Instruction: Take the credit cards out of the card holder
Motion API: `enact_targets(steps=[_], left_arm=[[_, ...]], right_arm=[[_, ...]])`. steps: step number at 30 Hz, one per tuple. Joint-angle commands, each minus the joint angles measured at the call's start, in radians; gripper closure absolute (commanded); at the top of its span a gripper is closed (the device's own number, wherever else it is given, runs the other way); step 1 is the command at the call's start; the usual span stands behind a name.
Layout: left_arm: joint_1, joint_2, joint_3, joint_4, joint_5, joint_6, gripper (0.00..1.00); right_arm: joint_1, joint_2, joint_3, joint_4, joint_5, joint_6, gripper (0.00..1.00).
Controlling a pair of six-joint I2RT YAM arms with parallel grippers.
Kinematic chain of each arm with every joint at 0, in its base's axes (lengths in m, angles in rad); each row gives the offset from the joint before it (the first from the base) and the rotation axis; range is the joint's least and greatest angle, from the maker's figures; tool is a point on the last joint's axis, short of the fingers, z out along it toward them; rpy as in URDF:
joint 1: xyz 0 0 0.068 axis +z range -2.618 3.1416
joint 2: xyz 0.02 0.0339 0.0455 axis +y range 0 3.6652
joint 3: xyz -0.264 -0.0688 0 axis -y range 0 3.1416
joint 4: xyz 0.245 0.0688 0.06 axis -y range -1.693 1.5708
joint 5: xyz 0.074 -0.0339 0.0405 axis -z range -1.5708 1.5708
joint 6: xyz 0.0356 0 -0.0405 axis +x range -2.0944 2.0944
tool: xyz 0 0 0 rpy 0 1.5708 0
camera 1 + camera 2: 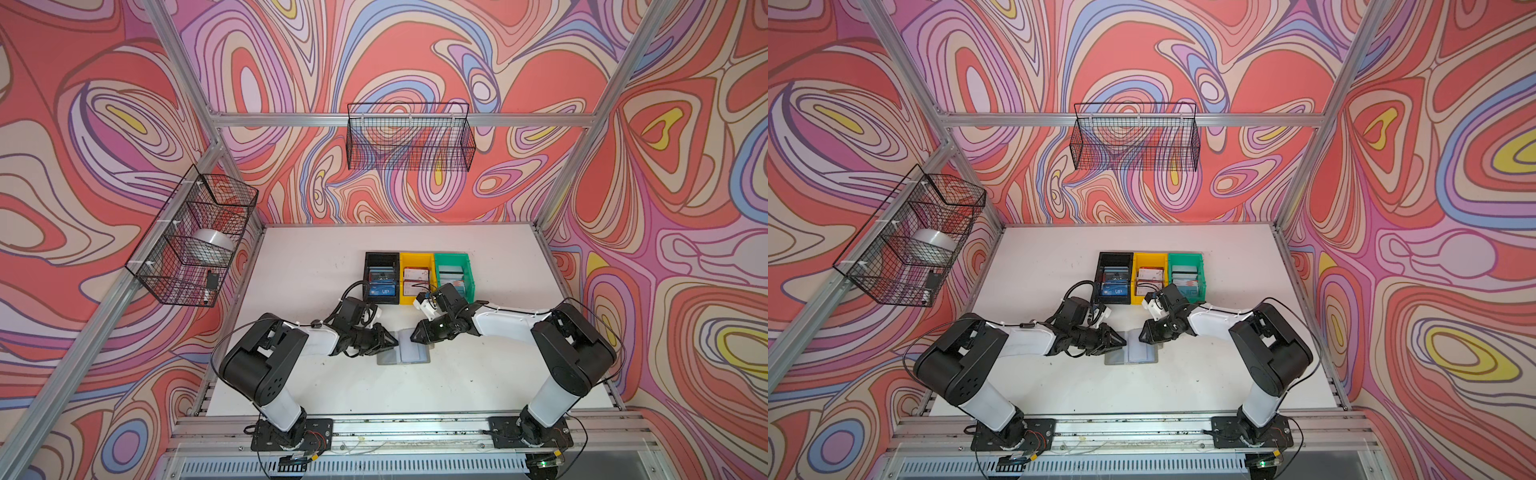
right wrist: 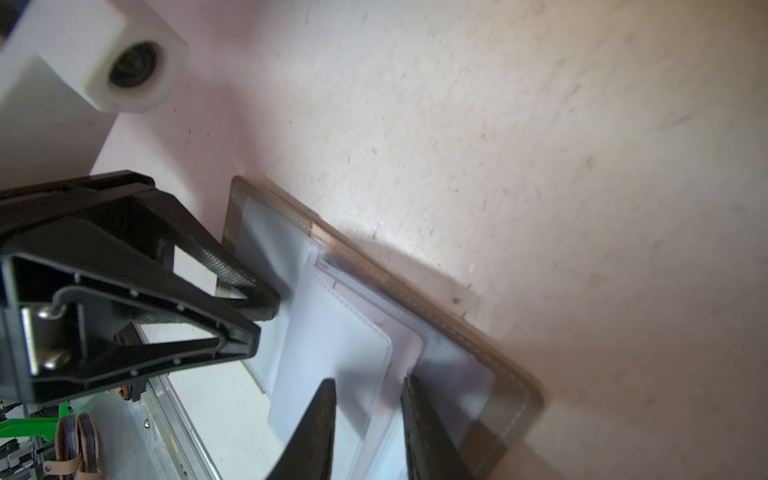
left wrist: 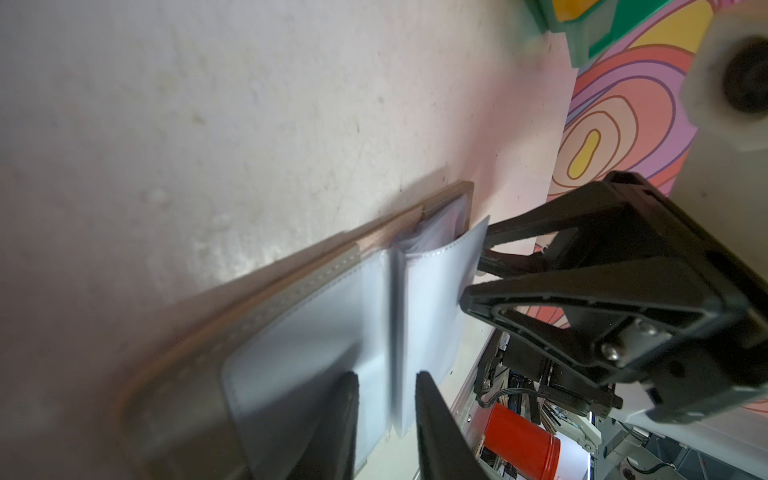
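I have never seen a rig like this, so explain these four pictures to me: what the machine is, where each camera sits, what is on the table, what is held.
Two robot arms stand at a white table. Two pictures look down from overhead; two come from cameras on the arms' wrists. The left gripper and right gripper meet over an open grey card holder, at its clear sleeves. Both jaws stand slightly apart; neither clearly grips anything. Behind are a black bin, yellow bin and green bin holding cards.
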Motion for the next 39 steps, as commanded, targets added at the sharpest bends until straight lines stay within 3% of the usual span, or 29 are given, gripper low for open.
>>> enact_targets(steps=[1,12,16,20,25,30,39], left_arm=[[-0.001,-0.008,0.005,-0.027,-0.006,0.015,0.72],[-0.002,-0.014,-0.002,-0.023,-0.005,0.018,0.72],[0.002,-0.054,-0.003,-0.062,-0.009,0.033,0.72],[0.028,-0.139,-0.006,-0.159,-0.009,0.07,0.72],[0.145,-0.327,-0.023,-0.371,-0.015,0.155,0.71],[0.203,-0.467,0.002,-0.566,-0.044,0.224,0.69],[0.206,-0.445,-0.028,-0.432,0.022,0.151,0.68]], right_arm=[[0.014,-0.045,0.03,-0.042,0.008,-0.012,0.7],[0.039,-0.009,0.058,-0.047,-0.015,-0.014,0.7],[0.05,0.02,0.073,-0.026,-0.072,-0.012,0.7],[0.077,0.054,0.099,-0.001,-0.162,-0.02,0.7],[0.087,0.1,0.112,0.073,-0.279,0.007,0.7],[0.099,0.14,0.154,0.07,-0.319,0.006,0.69],[0.099,0.195,0.166,0.091,-0.324,0.034,0.64]])
